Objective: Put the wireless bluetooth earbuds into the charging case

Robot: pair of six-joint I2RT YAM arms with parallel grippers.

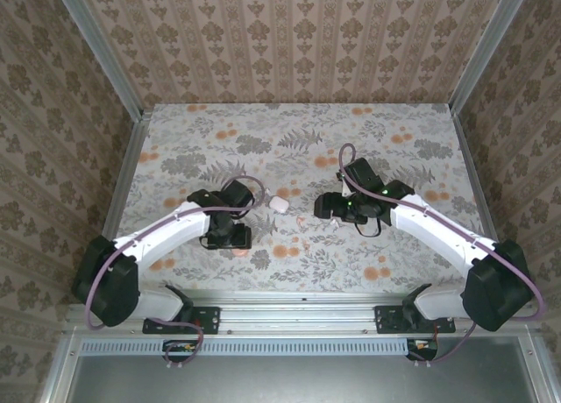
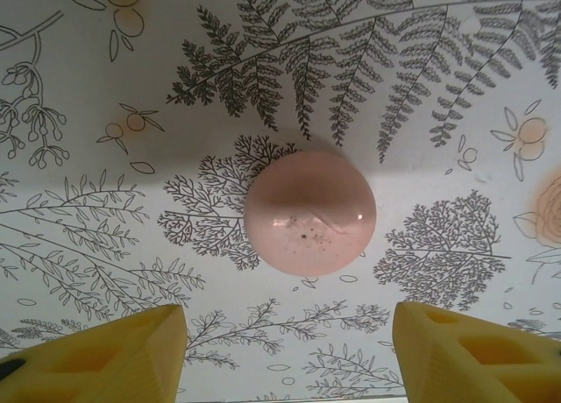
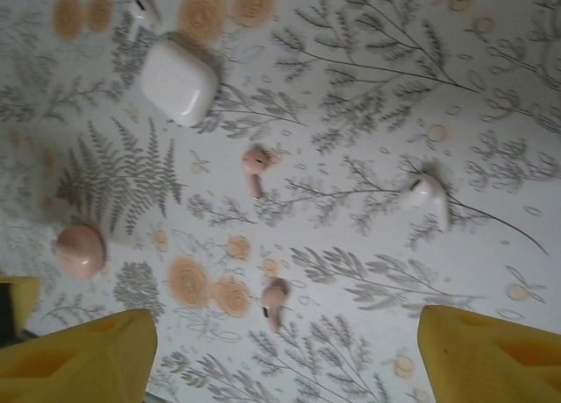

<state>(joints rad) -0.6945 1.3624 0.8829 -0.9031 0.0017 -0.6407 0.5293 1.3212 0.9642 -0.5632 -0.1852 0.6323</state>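
Note:
The charging case (image 3: 178, 79), a glossy white rounded box, lies on the floral tabletop with its lid down; from above the charging case (image 1: 279, 204) sits between the two arms. One white earbud (image 3: 427, 193) lies to the right of it. A second white earbud (image 3: 140, 13) lies just beyond the case. My right gripper (image 3: 287, 342) hangs open above the table with nothing between its yellow fingers (image 3: 83, 355). My left gripper (image 2: 289, 337) is open too, low over the table and apart from the case. From above, the left gripper (image 1: 226, 238) and right gripper (image 1: 323, 208) flank the case.
A pink round disc (image 2: 310, 212) lies just ahead of the left fingers; the same disc (image 3: 80, 250) shows at the left of the right wrist view. Two pink earbuds (image 3: 255, 165) (image 3: 274, 300) lie between the case and the right gripper. Patterned walls (image 1: 289, 35) enclose the table.

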